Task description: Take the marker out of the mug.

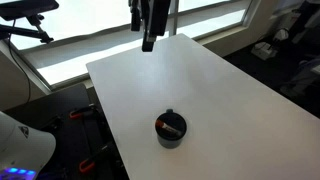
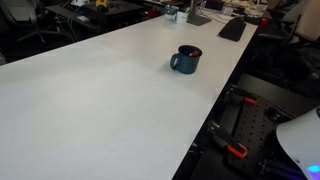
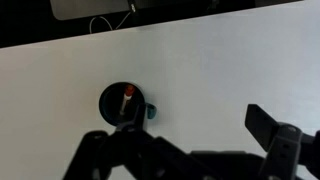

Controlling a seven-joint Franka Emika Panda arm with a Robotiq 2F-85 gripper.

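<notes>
My tool hangs w/ jaws apart over surface; marker sits in mug, well apart. Window behind.

— Position of the mug?
— The mug stands upright on the white table, near the edge, handle toward the picture's left.
— Contents?
— The marker shows a reddish tip at the rim.

The mug stands on the white table, bare surface free on every side.
</notes>
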